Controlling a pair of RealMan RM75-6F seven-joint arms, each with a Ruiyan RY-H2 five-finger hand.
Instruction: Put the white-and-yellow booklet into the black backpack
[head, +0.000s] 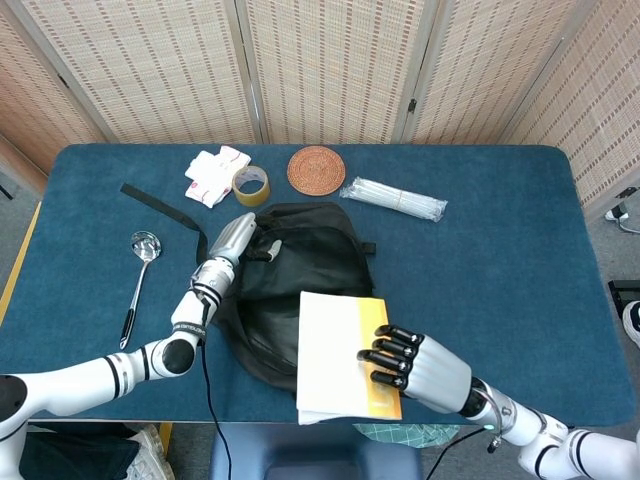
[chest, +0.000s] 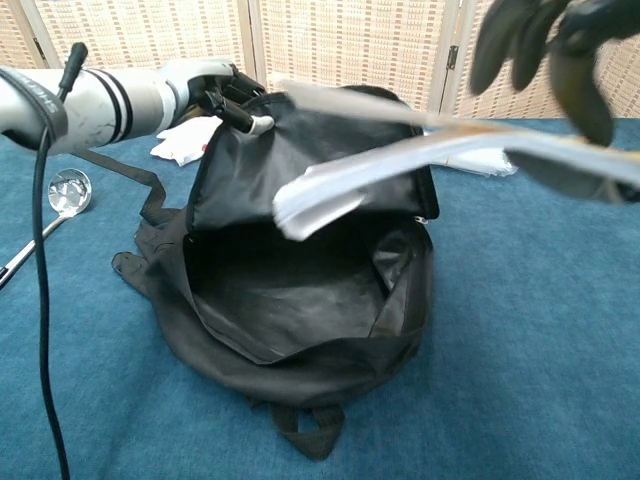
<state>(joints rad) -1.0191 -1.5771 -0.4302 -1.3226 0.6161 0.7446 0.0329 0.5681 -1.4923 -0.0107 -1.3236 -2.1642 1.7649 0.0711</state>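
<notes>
Left hand (head: 232, 240) grips the black backpack (head: 310, 265) flap, lifting it open. Right hand (head: 415, 362) is clamped on the white-and-yellow booklet (head: 335, 355), above the opening.

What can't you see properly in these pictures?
- Inside the black backpack: the head view has it covered by the booklet; the chest view shows only dark lining.
- Right hand: blurred and cut off by the top and right edges in the chest view.
- Booklet cover: print not readable in either view.
- Spoon: cut off by the left edge in the chest view.
</notes>
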